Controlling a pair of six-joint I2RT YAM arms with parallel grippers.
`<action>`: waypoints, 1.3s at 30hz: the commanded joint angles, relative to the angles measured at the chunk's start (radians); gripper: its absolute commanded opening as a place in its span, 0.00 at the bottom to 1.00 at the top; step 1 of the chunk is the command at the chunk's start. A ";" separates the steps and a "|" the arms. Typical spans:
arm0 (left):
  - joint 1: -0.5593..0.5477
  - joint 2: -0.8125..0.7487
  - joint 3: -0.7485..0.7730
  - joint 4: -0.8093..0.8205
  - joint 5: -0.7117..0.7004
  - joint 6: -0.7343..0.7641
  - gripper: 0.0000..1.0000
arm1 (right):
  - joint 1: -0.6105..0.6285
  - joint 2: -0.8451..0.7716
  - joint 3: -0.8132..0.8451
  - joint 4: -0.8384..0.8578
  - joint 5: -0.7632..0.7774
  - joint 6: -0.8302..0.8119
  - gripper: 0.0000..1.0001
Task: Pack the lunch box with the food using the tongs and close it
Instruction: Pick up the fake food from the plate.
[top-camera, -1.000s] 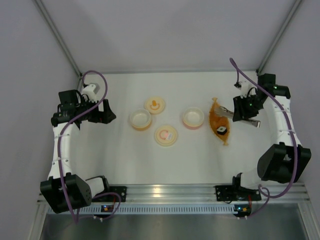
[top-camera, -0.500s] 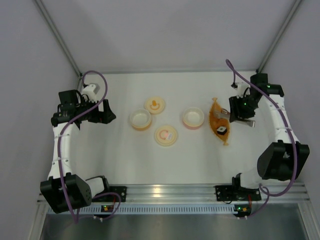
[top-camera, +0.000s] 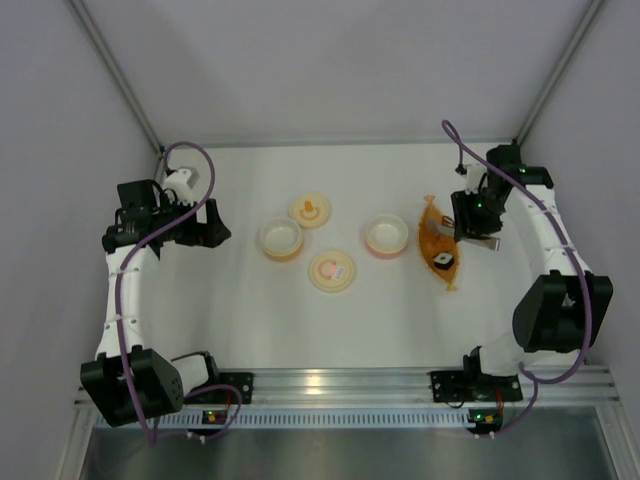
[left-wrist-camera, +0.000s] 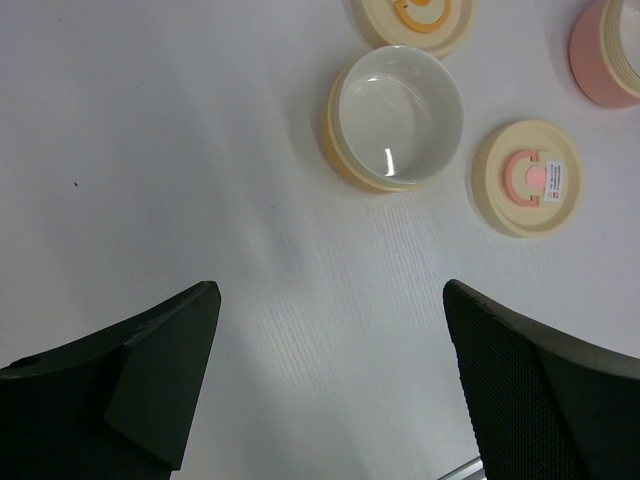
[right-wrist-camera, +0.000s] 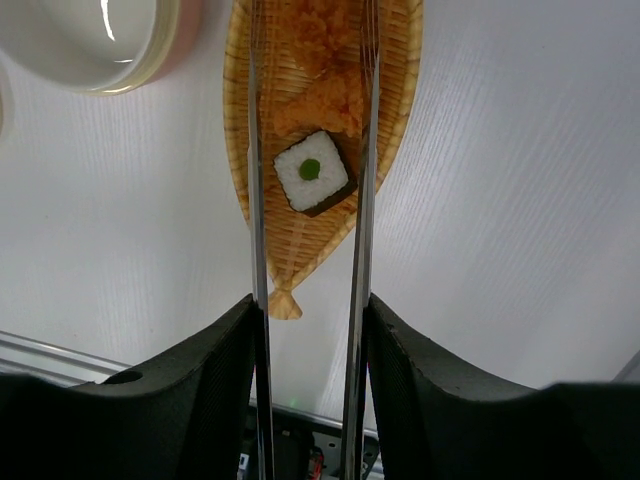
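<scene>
Holds the tongs (right-wrist-camera: 256, 180) in the right gripper (right-wrist-camera: 310, 325), fingers narrowed onto the two silver arms. Straddles with them a white rice square (right-wrist-camera: 312, 172) on the orange boat-shaped tray (right-wrist-camera: 300, 250), and reaches on over the orange-brown chunks (right-wrist-camera: 320, 60) heaped at its far end. Cannot tell whether the tips, beyond the wrist view, pinch anything.

Keeps the tray on the right half of the table (top-camera: 250, 320), with the pink-rimmed lunch box (top-camera: 386, 236) just beside it toward the middle, seemingly empty. Leaves the lid (top-camera: 332, 270) with the pink mark lying apart, closer to the near edge. Ignores an orange-rimmed container (top-camera: 281, 239) and an orange-marked lid (top-camera: 311, 210) left of centre. Parks the left gripper (left-wrist-camera: 330, 300) by the left edge, spread wide, holding nothing.

Looks early in the task: tongs in hand, no food in the box, lid off.

Compared with a second ago, has swung the right gripper inward from the right edge, bringing the tongs over the tray; shows all else unmoved.
</scene>
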 joint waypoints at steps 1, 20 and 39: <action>0.001 -0.014 -0.011 0.033 0.002 0.012 0.98 | 0.018 0.007 -0.007 0.074 0.023 0.040 0.44; 0.001 -0.006 -0.034 0.056 0.001 0.003 0.98 | 0.074 0.024 -0.049 0.092 0.077 0.062 0.46; 0.001 -0.006 -0.035 0.056 -0.002 0.003 0.98 | 0.074 -0.004 -0.023 0.054 0.008 0.039 0.12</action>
